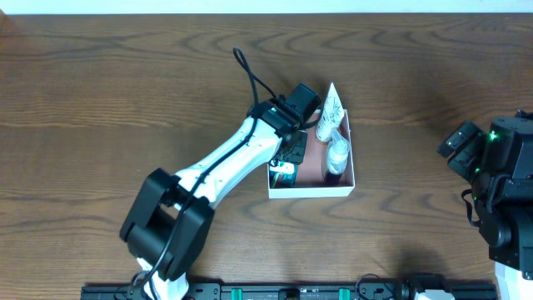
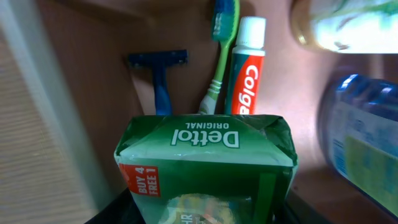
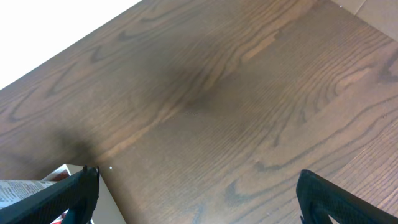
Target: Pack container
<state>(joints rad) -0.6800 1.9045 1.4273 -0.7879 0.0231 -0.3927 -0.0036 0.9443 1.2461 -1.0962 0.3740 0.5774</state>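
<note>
Container (image 1: 312, 192) sits near the middle of the worktop (image 1: 117, 75), thin white walls, reddish-brown floor, and the left pincer (image 1: 288, 161) is right down inside it, clamped on a green soap packet (image 2: 205, 155) at the corner nearest the arm's base. And it's crowded in there: a blue razor (image 2: 158, 74), a green toothbrush (image 2: 221, 56) and a toothpaste tube (image 2: 247, 71) lie side by side, their lower ends hidden behind the packet, with a blue bottle (image 2: 357, 143) off to one side and a paler bottle (image 2: 336, 25) beyond it. Whether the packet is touching those three or hanging just above them, I can't tell. Here's the danger as I read it: let go from this spot and the packet lands across razor handle, brush and tube rather than flat on the floor, so it could rock, tip or slide. Press it lower to seat it and those three get shoved toward the wall. Swing sideways hunting for bare floor and the packet's corner could clip the blue bottle and set it rolling. From overhead a white pouch (image 1: 330, 110) pokes out over the far wall, so one bump could send it onto the wood. Nothing braces the box either: the right pincer (image 3: 198, 202) hangs wide open and empty over bare wood, well apart, so any drag on those thin walls could skid the whole container.
</note>
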